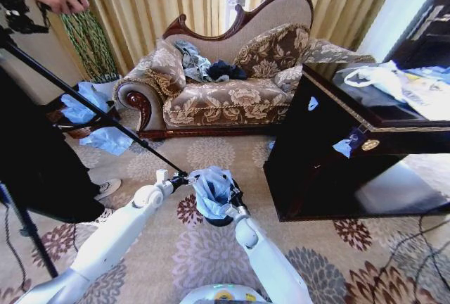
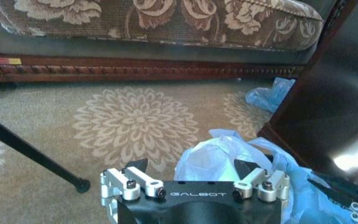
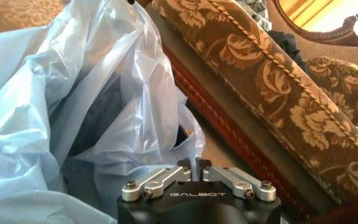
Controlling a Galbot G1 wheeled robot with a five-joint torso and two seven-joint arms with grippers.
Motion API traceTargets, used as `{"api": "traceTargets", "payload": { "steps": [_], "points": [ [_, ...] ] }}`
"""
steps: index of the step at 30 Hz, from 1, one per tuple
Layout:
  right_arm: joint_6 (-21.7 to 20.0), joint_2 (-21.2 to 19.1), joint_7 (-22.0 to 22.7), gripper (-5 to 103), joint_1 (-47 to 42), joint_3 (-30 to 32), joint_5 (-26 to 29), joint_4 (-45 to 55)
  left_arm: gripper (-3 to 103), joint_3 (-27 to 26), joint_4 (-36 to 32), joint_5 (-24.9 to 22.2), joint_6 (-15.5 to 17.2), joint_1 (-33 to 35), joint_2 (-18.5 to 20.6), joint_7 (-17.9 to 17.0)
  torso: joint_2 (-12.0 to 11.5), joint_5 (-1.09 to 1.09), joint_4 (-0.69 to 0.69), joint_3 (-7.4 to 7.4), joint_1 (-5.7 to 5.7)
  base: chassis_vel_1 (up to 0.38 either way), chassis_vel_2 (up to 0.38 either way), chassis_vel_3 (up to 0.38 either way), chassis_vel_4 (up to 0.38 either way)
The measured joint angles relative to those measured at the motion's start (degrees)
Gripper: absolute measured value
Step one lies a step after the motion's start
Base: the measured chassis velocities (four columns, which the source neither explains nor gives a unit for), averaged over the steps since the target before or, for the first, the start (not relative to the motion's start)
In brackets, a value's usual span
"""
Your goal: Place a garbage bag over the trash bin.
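The pale blue garbage bag (image 1: 211,190) is bunched over the top of the black trash bin (image 1: 220,219), which stands on the carpet just ahead of me. Only the bin's lower edge shows under the plastic. My left gripper (image 1: 184,177) is at the bag's left side. In the left wrist view the left gripper (image 2: 191,167) is open, with the garbage bag (image 2: 219,156) lying just beyond and partly between its fingers. My right gripper (image 1: 235,200) is at the bag's right side. In the right wrist view the right gripper (image 3: 195,163) is shut, with a fold of the garbage bag (image 3: 104,93) at its tips.
A floral sofa (image 1: 225,100) stands behind the bin, and a dark cabinet (image 1: 330,156) is close on the right. A black tripod leg (image 1: 91,100) slants down to the carpet near my left gripper. A person stands at the left. More blue plastic (image 1: 105,138) lies on the floor.
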Motion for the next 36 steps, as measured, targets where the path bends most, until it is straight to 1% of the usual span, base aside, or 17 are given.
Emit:
{"api": "traceTargets", "payload": {
  "steps": [1, 3, 6, 7, 9, 11, 14, 16, 17, 18, 20, 22, 26, 29, 30, 32, 36],
  "points": [
    [-0.4, 0.0, 0.1, 15, -0.2, -0.1, 0.4, 0.7, 96, 0.1, 0.1, 0.0, 0.0, 0.0, 0.0, 0.0, 0.0, 0.0, 0.0, 0.0, 0.0, 0.0, 0.0, 0.0, 0.0],
    [-0.8, 0.0, 0.2, 15, -0.3, -0.1, 0.7, 1.1, 96, 0.1, 0.1, 0.0, 0.0, -0.1, 0.0, 0.0, 0.0, 0.0, 0.0, 0.0, 0.0, 0.0, 0.0, 0.0, 0.0],
    [-2.4, 0.0, 0.4, 32, -1.3, -0.6, 2.0, 3.3, 96, 0.1, 0.2, 0.0, -0.1, -0.2, 0.0, 0.1, 0.0, 0.0, 0.0, 0.0, 0.0, 0.0, 0.0, 0.0, 0.0],
    [-2.4, 0.0, 0.4, 32, -1.3, -0.6, 2.0, 3.3, 96, 0.1, 0.2, 0.0, -0.1, -0.2, 0.0, 0.1, 0.0, 0.0, 0.0, 0.0, 0.0, 0.0, 0.0, 0.0, 0.0],
    [-2.7, 0.0, 0.6, 42, -2.0, -0.5, 2.0, 3.6, 96, 0.1, 0.2, -0.1, -0.1, -0.3, 0.0, 0.1, 0.0, 0.0, 0.0, 0.0, 0.0, 0.0, 0.0, 0.0, 0.0],
    [-2.7, 0.0, 0.6, 42, -2.2, -0.4, 2.0, 3.5, 96, 0.1, 0.2, -0.1, -0.1, -0.3, 0.0, 0.1, 0.0, 0.0, 0.0, 0.0, 0.0, 0.0, 0.0, 0.0, 0.0],
    [-2.7, -0.1, 0.6, 59, -2.4, -0.2, 1.9, 2.7, 96, 0.1, 0.2, -0.2, -0.1, -0.2, 0.1, 0.1, 0.0, 0.0, 0.0, 0.0, 0.0, 0.0, 0.0, 0.0, 0.0],
    [-2.7, -0.1, 0.6, 59, -2.3, -0.1, 1.8, 2.4, 96, 0.1, 0.2, -0.3, -0.1, -0.2, 0.1, 0.1, 0.0, 0.0, 0.0, 0.0, 0.0, 0.0, 0.0, 0.0, 0.0],
    [-2.6, -0.1, 0.6, 70, -2.2, 0.2, 1.6, 2.0, 96, 0.1, 0.2, -0.3, -0.2, -0.1, 0.1, 0.1, 0.0, 0.0, 0.0, 0.0, 0.0, 0.0, 0.0, 0.0, 0.0],
    [-2.6, -0.2, 0.5, 76, -2.1, 0.4, 1.5, 1.9, 96, 0.1, 0.2, -0.3, -0.2, -0.1, 0.1, 0.2, 0.0, 0.0, 0.0, 0.0, 0.0, 0.0, 0.0, 0.0, 0.0],
    [-2.5, -0.2, 0.5, 76, -2.1, 0.5, 1.5, 1.9, 96, 0.1, 0.2, -0.3, -0.2, -0.1, 0.1, 0.2, 0.0, 0.0, 0.0, 0.0, 0.0, 0.0, 0.0, 0.0, 0.0],
    [-2.0, -0.4, 0.4, 84, -2.1, 0.7, 1.4, 1.8, 96, 0.1, 0.4, -0.4, -0.2, -0.2, 0.0, 0.2, 0.0, 0.0, 0.0, 0.0, 0.0, 0.0, 0.0, 0.0, 0.0],
    [-1.3, -0.5, 0.1, 85, -2.2, 1.0, 1.0, 2.0, 96, 0.3, 0.6, -0.4, -0.3, -0.4, -0.1, 0.2, 0.0, 0.0, 0.0, 0.0, 0.0, 0.0, 0.0, 0.0, 0.0],
    [-0.7, -0.4, -0.2, 70, -2.3, 1.2, 0.4, 2.1, 96, 0.3, 0.7, -0.5, -0.3, -0.5, -0.2, 0.3, 0.0, 0.0, 0.0, 0.0, 0.0, 0.0, 0.0, 0.0, 0.0],
    [-0.7, -0.4, -0.2, 70, -2.3, 1.2, 0.4, 2.1, 96, 0.3, 0.7, -0.5, -0.3, -0.5, -0.2, 0.3, 0.0, 0.0, 0.0, 0.0, 0.0, 0.0, 0.0, 0.0, 0.0],
    [-0.7, -0.3, -0.4, 58, -2.3, 1.2, 0.2, 2.0, 96, 0.3, 0.7, -0.6, -0.3, -0.5, -0.2, 0.3, 0.0, 0.0, 0.0, 0.0, 0.0, 0.0, 0.0, 0.0, 0.0],
    [-0.7, -0.2, -0.8, 48, -2.2, 1.2, -0.3, 1.8, 96, 0.3, 0.7, -1.0, -0.3, -0.5, -0.2, 0.3, 0.0, 0.0, 0.0, 0.0, 0.0, 0.0, 0.0, 0.0, 0.0]
  ]
}}
